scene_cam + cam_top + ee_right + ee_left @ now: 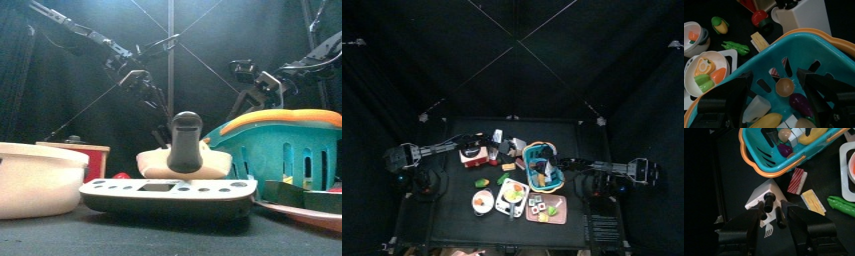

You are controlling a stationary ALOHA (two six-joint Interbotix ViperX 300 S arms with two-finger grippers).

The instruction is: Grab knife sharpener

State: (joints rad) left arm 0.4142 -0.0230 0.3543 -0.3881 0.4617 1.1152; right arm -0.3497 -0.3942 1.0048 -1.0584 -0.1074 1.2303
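The knife sharpener (762,194) is a white wedge with black handles, lying on the black table next to the teal basket (763,159). In the front view a pan (185,152) stands mid-table with its dark handle towards the camera. My left gripper (777,223) hangs open above it, one jaw on each side, and nothing is gripped. My right gripper (777,95) is open over the basket (817,50), above toy food, and holds nothing. From above, the left gripper (477,143) is left of centre and the right gripper (564,163) is by the basket's right rim.
Beside the sharpener lie a red striped piece (797,180), a yellow sandwich piece (814,203) and a green pea pod (841,206). Near the front edge stand a white bowl (34,180) and a flat white scale (167,192); a red box (88,156) stands at the back. Plates (512,193) crowd the front.
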